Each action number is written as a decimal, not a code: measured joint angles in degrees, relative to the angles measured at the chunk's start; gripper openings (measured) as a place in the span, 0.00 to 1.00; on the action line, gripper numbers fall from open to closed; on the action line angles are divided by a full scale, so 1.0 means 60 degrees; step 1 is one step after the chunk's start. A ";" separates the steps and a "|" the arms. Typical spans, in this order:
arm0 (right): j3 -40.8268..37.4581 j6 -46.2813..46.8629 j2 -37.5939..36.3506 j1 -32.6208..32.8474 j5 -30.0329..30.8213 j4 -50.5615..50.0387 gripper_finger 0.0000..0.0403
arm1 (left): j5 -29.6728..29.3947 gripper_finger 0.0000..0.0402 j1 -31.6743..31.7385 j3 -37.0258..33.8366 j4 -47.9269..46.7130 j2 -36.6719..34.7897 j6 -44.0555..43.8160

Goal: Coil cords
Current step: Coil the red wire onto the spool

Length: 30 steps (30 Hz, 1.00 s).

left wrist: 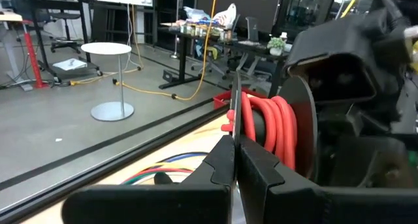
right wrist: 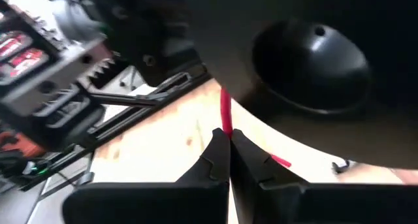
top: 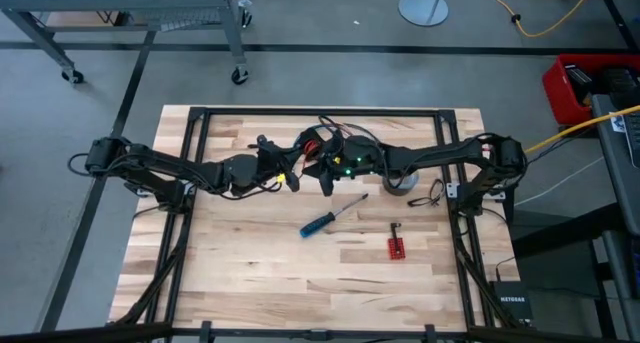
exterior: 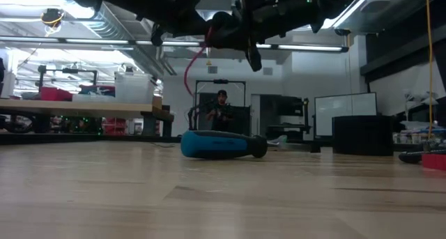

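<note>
Above the wooden table's [top: 250, 273] far edge, a light, limp red cord [left wrist: 271, 123] is pinched by the closed right gripper, best gripped near the coil.

red cord [right wrist: 226, 116] cut off behind black spool [right wrist: 307, 67], both grippers' fingertips hidden in arm clutter overhead, distant person [exterior: 221, 108] too small to make out

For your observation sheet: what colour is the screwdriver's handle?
Blue with a black end. The screwdriver shows best in the high view.
</note>
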 joint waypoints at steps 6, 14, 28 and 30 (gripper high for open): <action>0.0000 -0.0545 0.0018 0.0003 0.0728 -0.0311 0.00 | 0.0000 0.00 0.0004 0.0000 -0.0001 0.0000 -0.0007; 0.0000 -0.1034 0.0018 0.0000 0.1140 -0.0343 0.07 | 0.0013 0.00 0.0007 0.0000 0.0036 0.0000 0.0280; -0.0015 -0.1284 0.0033 -0.0001 0.1056 -0.0785 0.33 | -0.0006 0.00 0.0011 0.0007 0.0149 -0.0136 0.0900; -0.0015 -0.1283 0.0033 0.0000 0.1044 -0.1071 0.33 | -0.0075 0.00 0.0012 0.0007 0.0152 -0.0176 0.0974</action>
